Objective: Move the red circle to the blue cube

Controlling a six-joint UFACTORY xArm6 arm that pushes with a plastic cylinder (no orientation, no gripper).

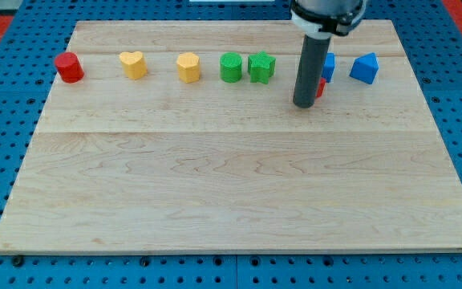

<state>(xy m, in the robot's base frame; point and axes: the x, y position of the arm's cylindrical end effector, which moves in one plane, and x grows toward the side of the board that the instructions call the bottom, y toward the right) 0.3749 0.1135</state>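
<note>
The red circle [69, 67] is a short red cylinder at the upper left of the wooden board [231, 177]. The blue cube [329, 66] sits at the upper right, mostly hidden behind my rod. My tip [303, 104] rests on the board just below and left of the blue cube, far to the right of the red circle. A small red block [321, 87] peeks out at the rod's right side, its shape hidden.
Along the top row stand a yellow heart [134, 64], a yellow hexagon-like block [188, 67], a green cylinder [230, 67], a green star [261, 67] and a blue triangular block [365, 68]. A blue pegboard surrounds the board.
</note>
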